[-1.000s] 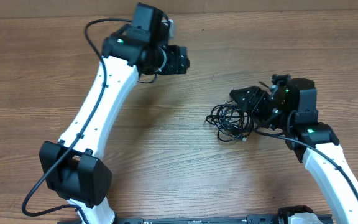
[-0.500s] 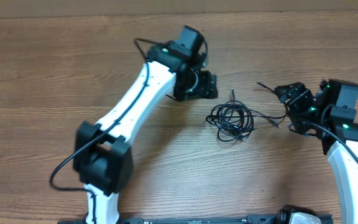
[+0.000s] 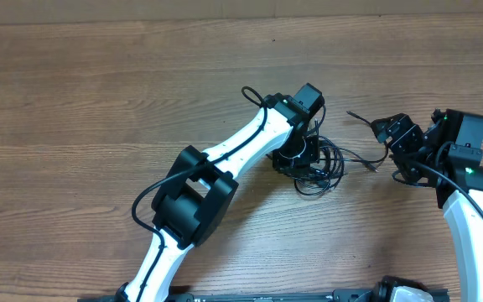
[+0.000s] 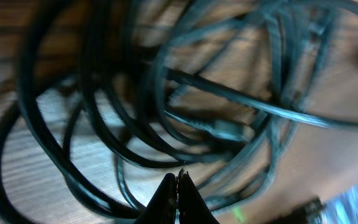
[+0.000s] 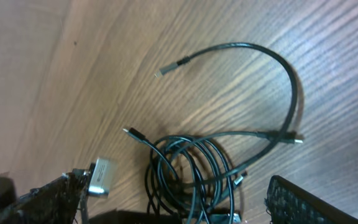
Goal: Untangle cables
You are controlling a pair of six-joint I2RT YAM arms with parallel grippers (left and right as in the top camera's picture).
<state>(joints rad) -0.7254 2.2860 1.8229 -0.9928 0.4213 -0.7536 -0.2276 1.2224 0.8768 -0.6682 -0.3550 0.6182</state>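
The cables (image 3: 332, 172) lie as a tangled black coil at the table's middle right. My left gripper (image 3: 302, 158) sits on the coil's left side. In the left wrist view its tips (image 4: 179, 182) are pressed together just above the loops (image 4: 229, 99), and nothing shows between them. My right gripper (image 3: 399, 143) stands open to the right of the coil, apart from it. In the right wrist view the coil (image 5: 191, 171) lies between the spread fingers (image 5: 42, 199). A silver part of my left arm shows by the left finger, and one loose cable (image 5: 291, 87) arcs away from the coil.
The wooden table (image 3: 99, 101) stretches bare to the left and back. My left arm's elbow (image 3: 191, 197) reaches across the front middle. A thin cable end (image 3: 352, 114) lies just left of my right gripper, and a small plug (image 3: 372, 168) below it.
My left arm swung right and down from the back of the table onto the coil, and its jaws shut. My right gripper drew back right off the coil and opened wider.
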